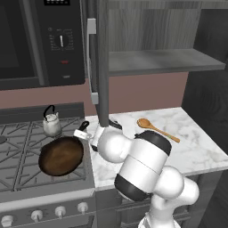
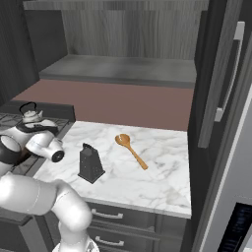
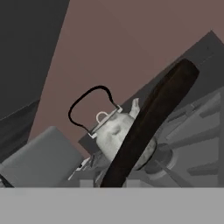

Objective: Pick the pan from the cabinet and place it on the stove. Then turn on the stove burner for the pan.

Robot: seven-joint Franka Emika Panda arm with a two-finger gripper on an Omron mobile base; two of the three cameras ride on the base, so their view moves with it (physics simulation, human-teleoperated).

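Observation:
The pan point(image 1: 61, 156), a round dark brown skillet, is held tilted just above the front right grate of the stove point(image 1: 18, 180). Its thin black handle rises toward the counter. My gripper point(image 1: 83, 130) sits at the handle's base, by the pan, closed around it; the fingertips themselves are hidden. In the hand view the pan point(image 3: 148, 122) shows edge-on as a dark slanted band. The cabinet point(image 1: 156, 60) above the counter stands open, with a bare grey shelf point(image 2: 123, 69).
A small silver kettle point(image 1: 51, 122) stands on the back burner just behind the pan. Silver knobs point(image 1: 58, 211) line the stove front. A wooden spoon point(image 1: 156, 128) and a dark grater point(image 2: 90, 163) lie on the marble counter. The microwave point(image 1: 40, 40) hangs over the stove.

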